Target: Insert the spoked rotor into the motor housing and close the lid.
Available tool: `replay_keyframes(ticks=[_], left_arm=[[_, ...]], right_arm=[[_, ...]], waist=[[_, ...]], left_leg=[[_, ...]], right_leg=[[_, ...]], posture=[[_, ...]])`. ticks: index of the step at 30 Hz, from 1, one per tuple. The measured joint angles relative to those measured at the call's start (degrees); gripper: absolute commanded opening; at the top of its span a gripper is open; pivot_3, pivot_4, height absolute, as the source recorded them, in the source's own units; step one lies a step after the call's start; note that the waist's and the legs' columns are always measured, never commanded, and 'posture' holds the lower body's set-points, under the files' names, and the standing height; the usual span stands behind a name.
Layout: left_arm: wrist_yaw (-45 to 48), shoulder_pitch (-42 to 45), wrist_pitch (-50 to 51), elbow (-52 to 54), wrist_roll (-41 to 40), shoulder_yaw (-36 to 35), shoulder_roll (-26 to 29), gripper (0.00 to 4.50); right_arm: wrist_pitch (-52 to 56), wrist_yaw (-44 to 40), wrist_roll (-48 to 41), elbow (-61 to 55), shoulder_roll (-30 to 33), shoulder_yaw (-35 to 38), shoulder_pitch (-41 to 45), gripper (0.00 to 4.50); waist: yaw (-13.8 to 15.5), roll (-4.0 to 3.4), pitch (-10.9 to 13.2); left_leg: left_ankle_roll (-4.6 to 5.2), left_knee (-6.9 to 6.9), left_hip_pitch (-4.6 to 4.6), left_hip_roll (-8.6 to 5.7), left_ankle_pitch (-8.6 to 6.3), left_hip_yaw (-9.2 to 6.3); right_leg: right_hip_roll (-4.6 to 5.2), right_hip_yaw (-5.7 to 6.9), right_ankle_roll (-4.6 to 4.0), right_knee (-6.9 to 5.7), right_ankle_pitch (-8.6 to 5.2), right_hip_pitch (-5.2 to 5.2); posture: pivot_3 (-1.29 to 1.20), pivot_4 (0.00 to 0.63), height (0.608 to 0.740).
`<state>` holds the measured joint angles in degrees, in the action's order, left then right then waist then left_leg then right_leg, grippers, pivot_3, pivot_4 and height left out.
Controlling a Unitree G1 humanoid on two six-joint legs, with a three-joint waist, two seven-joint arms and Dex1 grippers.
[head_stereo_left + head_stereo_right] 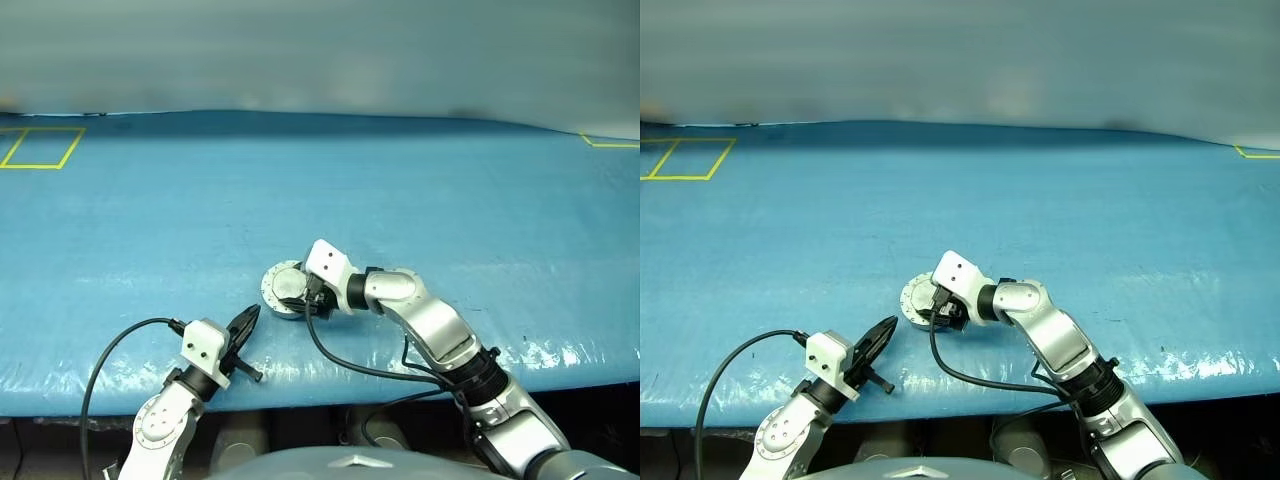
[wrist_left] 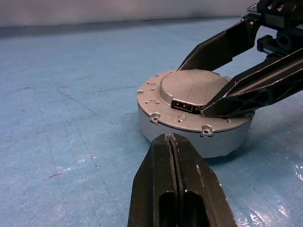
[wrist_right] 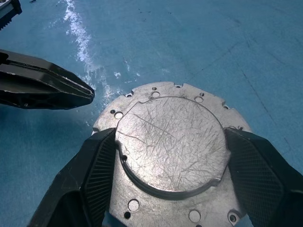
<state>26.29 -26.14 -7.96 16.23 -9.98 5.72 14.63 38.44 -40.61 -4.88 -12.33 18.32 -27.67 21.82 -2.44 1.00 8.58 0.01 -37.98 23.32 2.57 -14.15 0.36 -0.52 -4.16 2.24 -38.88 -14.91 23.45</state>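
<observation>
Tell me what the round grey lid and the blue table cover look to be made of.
Round grey lid: apparently bare metal, dull silver with fine criss-cross scratches and drilled holes around its rim. Blue table cover: likely plastic sheeting, glossy, wrinkled, with bright glare streaks near the front edge.

1. No readable text, label, brand or number anywhere: the lid [image 3: 170, 146] shows bare scratched metal.
2. The only markings are yellow tape outlines [image 1: 42, 147] on the blue worktop [image 1: 400, 190], and they carry no lettering.
</observation>
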Motion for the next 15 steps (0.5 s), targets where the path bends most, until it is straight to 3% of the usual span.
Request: replay_keyframes(ticks=[9,15], left_arm=[[-0.8,0.5,0.5,0.0,-1.1,-0.9,-0.9,0.00],[-7.4,6.2,9.8,3.9,-9.1,-7.8,-3.4,0.00]], right_arm=[[0.9,1.0,0.1,0.0,0.0,-0.9,0.4,3.22],[1.8,1.1,0.1,-0.1,-0.1,-1.0,0.9,3.22]], waist=[[0.0,0.00,0.0],[0.0,0.05,0.0]], left_leg=[[0.01,0.04,-0.42,0.05,-0.01,0.07],[0.01,0.03,-0.42,0.03,-0.01,0.05]], right_leg=[[0.08,-0.07,-0.07,0.01,-0.05,-0.06],[0.01,-0.06,-0.01,-0.01,-0.01,-0.30]], posture=[[0.00,0.150,0.740],[0.00,0.150,0.740]])
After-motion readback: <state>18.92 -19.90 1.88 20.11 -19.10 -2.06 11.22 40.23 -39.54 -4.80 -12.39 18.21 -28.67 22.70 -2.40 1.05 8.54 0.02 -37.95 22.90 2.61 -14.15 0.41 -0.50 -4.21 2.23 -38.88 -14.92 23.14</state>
